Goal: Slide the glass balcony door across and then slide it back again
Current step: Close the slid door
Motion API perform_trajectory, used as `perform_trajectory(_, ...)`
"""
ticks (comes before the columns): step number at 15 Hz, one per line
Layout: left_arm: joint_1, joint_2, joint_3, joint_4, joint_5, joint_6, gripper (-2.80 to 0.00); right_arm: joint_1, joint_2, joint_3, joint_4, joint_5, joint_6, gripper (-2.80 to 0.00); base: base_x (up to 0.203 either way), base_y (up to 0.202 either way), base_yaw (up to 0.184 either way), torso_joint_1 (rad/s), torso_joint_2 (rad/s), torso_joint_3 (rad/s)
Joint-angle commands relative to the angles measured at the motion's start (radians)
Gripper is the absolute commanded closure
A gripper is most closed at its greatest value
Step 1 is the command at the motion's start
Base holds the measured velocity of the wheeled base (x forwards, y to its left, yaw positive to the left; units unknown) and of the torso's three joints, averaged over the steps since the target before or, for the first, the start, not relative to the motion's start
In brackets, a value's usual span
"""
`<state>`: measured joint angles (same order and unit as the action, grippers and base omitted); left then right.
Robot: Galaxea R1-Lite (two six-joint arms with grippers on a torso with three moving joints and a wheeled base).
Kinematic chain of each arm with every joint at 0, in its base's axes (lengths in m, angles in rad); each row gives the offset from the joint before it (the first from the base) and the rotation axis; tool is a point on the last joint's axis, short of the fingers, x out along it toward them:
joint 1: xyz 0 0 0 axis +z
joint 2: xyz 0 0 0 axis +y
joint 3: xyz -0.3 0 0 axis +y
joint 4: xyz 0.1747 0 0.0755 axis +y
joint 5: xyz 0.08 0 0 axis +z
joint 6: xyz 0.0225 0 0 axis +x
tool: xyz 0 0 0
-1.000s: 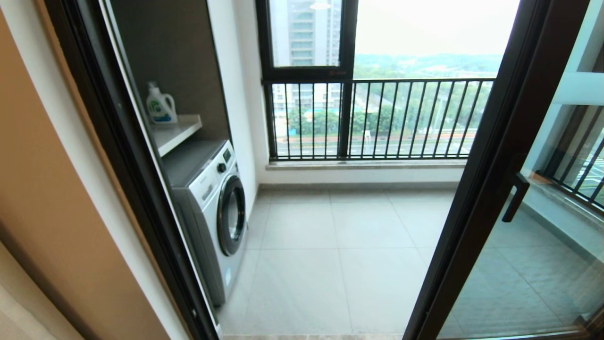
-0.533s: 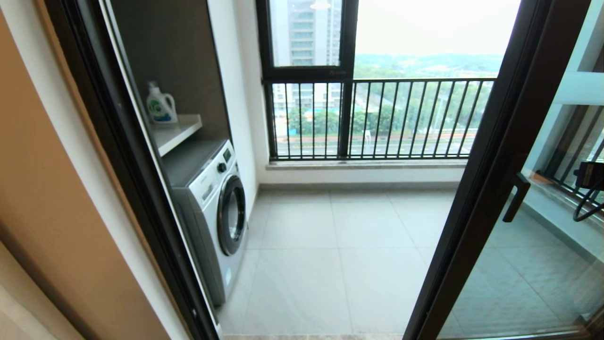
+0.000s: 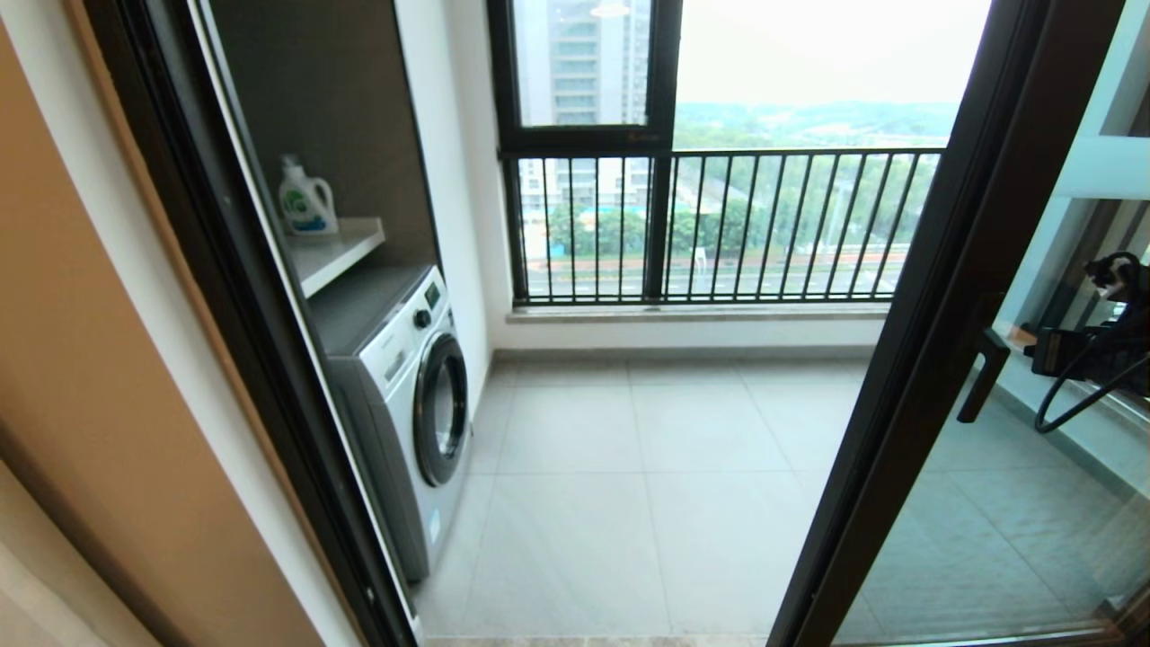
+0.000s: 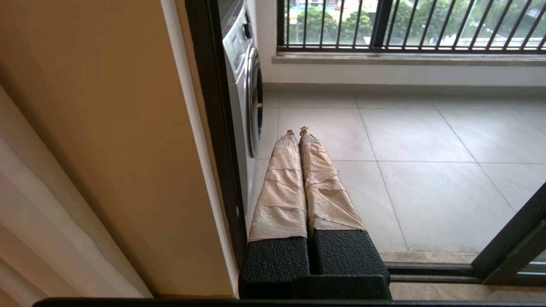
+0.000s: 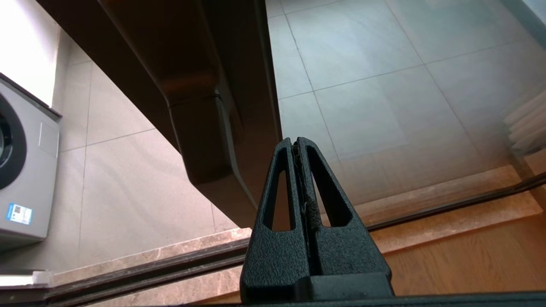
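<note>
- the glass balcony door (image 3: 952, 296) stands at the right of the doorway, its dark brown frame edge running slantwise down the head view; the opening to its left is wide, showing the washing machine (image 3: 409, 395) and the tiled balcony floor (image 3: 647, 485).
- the step in hand looks like the approach before the first slide: the door does not appear to be pushed across yet.
- the right gripper (image 5: 297, 143) has its fingers pressed together with nothing between them; in its wrist view it sits close to the door's frame and handle (image 3: 982, 377), whether touching i cannot tell.
- in the head view only the right arm's cabled body shows, at the right edge behind the handle.
- the left gripper (image 4: 297, 131) hangs low by the left door jamb (image 4: 213, 128), its wrapped fingers pressed together, holding nothing; it seems idle.
- next move, as i judge it: set the closed fingers against the frame edge or handle and push sideways along the floor track (image 5: 170, 260), keeping the force level so the panel rolls without binding.
</note>
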<state>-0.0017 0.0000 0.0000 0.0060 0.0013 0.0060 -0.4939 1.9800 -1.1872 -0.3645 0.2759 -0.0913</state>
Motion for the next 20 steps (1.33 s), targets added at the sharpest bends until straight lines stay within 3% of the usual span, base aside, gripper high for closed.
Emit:
perform_trajectory(1,0.0,0.002,0.001,0.0,0.0,0.0,0.0,0.018,-0.007,0.009,-0.002,0.002,-0.001,0.0,0.0,0.0,0.0,0.0,0.0,0.0)
perform_trajectory(13,0.0,0.002,0.002,0.0,0.0,0.0,0.0,0.018,0.058,-0.006,-0.012,0.003,0.024,0.0,0.0,0.0,0.0,0.0,0.0,0.0)
perform_trajectory(15,0.0,0.002,0.002,0.0,0.0,0.0,0.0,0.021,0.079,-0.021,-0.034,0.005,0.061,0.0,0.0,0.0,0.0,0.0,0.0,0.0)
perform_trajectory(20,0.0,0.002,0.002,0.0,0.0,0.0,0.0,0.059,0.091,-0.032,-0.039,0.005,0.071,0.0,0.0,0.0,0.0,0.0,0.0,0.0)
